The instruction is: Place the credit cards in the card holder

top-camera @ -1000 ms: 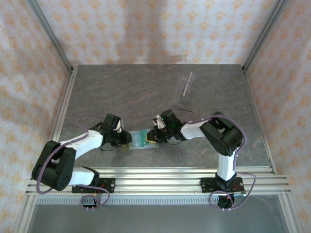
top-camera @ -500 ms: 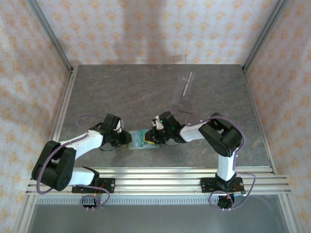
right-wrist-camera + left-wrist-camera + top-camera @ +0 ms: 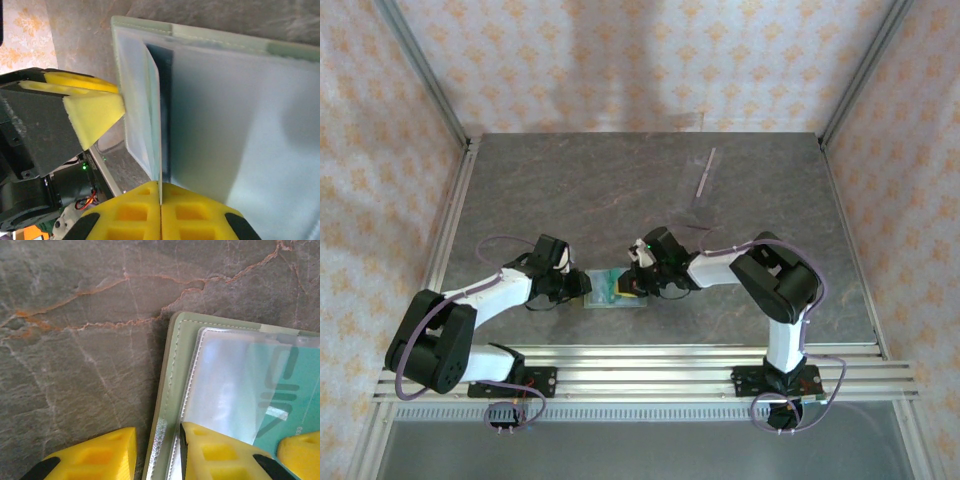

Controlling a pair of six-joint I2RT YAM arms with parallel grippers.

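Card holder lies open near worktop's near edge, btwn both arms. Left tool pins its left edge, part-spread. Right tool, pressed together, pinches a teal card, pointing left along holder's long axis.

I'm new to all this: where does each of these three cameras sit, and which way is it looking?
Top external: fixed above and behind, looking down at the table; both arms show whole.
Left wrist: on the left arm, facing down at the card holder; its yellow fingers straddle the holder's edge.
Right wrist: on the right arm, facing the holder's pale pockets; its fingers are pressed together on a thin sheet's edge.
Shared: all three show the card holder.
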